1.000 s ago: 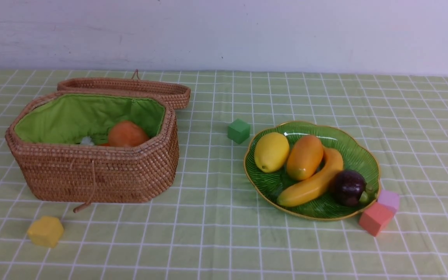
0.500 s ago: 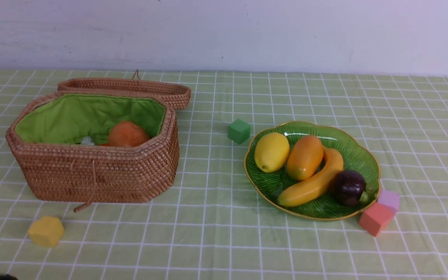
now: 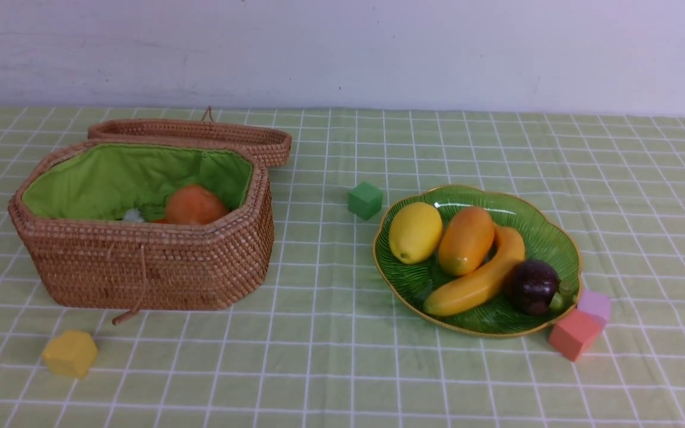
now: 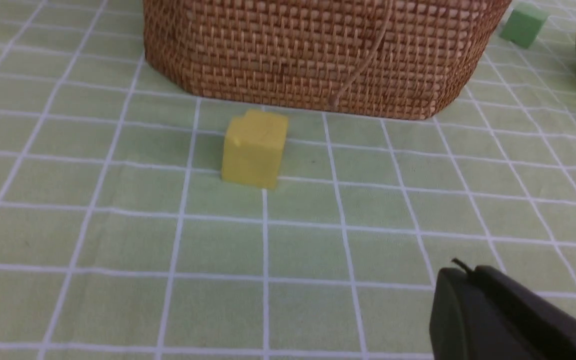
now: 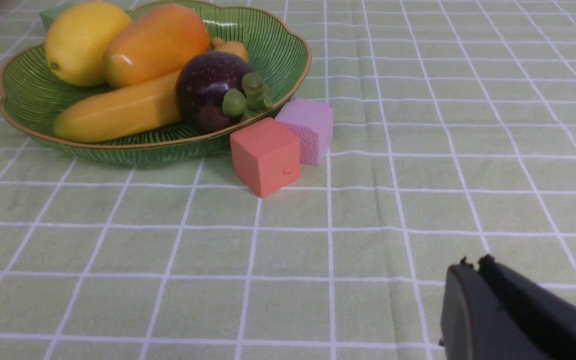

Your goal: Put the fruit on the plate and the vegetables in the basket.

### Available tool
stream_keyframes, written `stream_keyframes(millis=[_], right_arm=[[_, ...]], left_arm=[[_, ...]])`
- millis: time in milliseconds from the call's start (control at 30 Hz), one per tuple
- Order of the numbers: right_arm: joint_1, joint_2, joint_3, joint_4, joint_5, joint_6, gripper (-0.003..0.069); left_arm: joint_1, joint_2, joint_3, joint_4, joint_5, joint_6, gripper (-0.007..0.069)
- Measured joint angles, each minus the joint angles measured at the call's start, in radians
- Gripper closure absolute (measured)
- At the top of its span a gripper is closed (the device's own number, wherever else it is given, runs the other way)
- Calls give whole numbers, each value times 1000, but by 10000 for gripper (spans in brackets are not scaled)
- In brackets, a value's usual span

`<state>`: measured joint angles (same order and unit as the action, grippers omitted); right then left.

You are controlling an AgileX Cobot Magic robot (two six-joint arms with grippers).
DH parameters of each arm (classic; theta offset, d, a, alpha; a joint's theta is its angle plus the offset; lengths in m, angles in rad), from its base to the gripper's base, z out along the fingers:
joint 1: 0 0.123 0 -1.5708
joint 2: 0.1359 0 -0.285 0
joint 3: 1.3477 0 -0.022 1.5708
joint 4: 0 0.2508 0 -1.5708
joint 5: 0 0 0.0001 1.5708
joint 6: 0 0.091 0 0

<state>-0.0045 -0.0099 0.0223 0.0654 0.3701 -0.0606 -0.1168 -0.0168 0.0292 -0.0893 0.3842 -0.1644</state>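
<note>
Wicker basket is sitting left, fruit resting on the plate right; I'm seeing left gripper and right gripper both pressed together, holding nothing.

Lemon, mango, banana, mangosteen all on plate. Orange fruit inside open basket. Fingers out of frame, tabletop otherwise just foam blocks.
</note>
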Motion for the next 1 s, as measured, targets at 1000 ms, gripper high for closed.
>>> stream_keyframes(millis=[1000], right_arm=[[0, 0, 0, 0, 0, 0, 589]], left_arm=[[0, 0, 0, -2, -14, -16, 637]])
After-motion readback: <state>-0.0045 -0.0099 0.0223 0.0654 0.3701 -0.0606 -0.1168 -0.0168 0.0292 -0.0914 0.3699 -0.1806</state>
